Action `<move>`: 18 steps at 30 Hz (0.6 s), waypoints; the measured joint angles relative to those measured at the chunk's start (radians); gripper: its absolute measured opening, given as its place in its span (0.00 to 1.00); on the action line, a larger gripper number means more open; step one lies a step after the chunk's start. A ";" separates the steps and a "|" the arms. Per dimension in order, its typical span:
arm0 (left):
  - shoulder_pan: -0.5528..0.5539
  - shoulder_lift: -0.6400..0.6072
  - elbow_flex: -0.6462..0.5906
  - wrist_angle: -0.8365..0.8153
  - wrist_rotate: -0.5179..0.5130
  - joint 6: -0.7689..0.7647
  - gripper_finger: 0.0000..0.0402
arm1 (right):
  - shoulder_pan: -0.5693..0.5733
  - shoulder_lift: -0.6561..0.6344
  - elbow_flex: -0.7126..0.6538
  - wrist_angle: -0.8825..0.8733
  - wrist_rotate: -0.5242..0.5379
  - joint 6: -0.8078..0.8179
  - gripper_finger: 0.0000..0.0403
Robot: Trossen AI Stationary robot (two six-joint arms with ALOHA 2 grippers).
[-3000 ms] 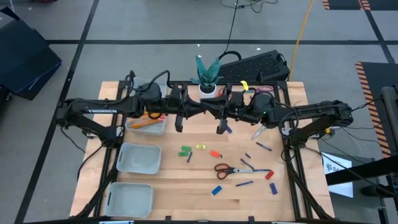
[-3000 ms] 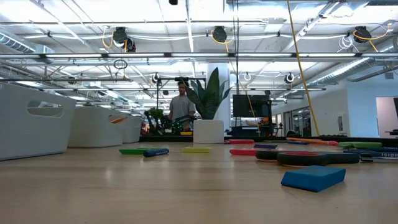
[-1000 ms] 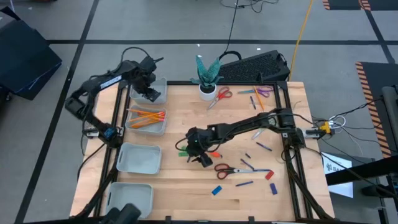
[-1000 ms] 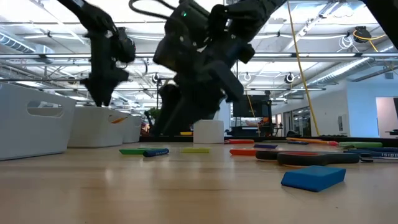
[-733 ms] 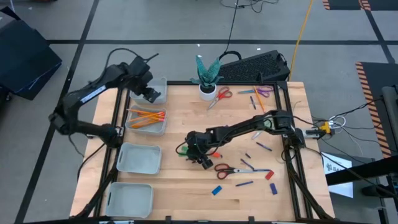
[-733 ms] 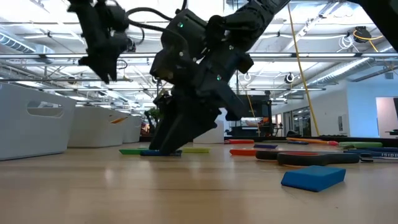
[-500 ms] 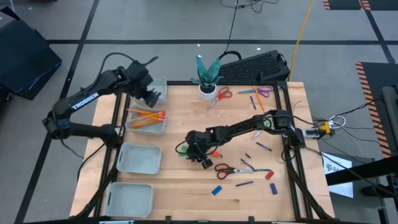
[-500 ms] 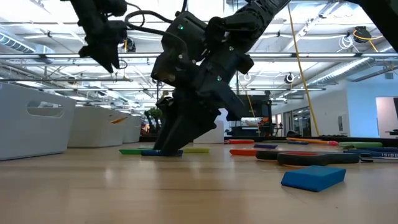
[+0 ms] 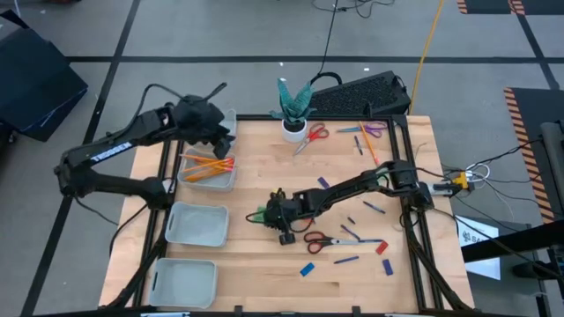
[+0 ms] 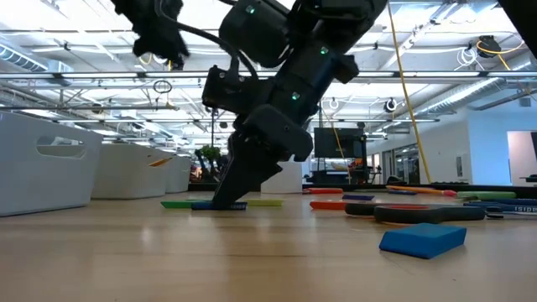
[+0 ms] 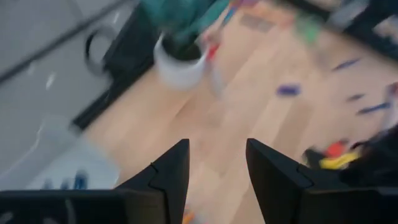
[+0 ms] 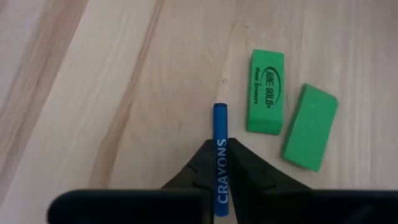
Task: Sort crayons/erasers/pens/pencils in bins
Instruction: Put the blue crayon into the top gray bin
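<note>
The right gripper (image 12: 221,163) is down at the table's middle with its two fingers pinched tight on a blue crayon (image 12: 221,146) marked CRAYONS, whose free end points past two green erasers (image 12: 267,91) lying side by side on the wood just at its one o'clock. In the high view the left gripper (image 9: 222,134) hangs over the bins (image 9: 208,173) at the table's ten o'clock corner, above the one holding the orange pencils (image 9: 206,165). Its fingers (image 11: 170,169) stand parted with nothing between them.
</note>
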 joint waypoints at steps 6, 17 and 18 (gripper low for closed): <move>-0.062 -0.169 -0.162 0.293 0.036 -0.037 0.40 | 0.023 -0.077 -0.010 -0.061 0.061 0.037 0.04; -0.161 -0.228 -0.439 0.682 0.081 -0.405 0.49 | 0.000 -0.422 -0.006 -0.075 0.347 -0.043 0.04; -0.170 -0.217 -0.443 0.692 0.081 -0.431 0.52 | -0.002 -0.450 -0.006 -0.072 0.383 -0.063 0.04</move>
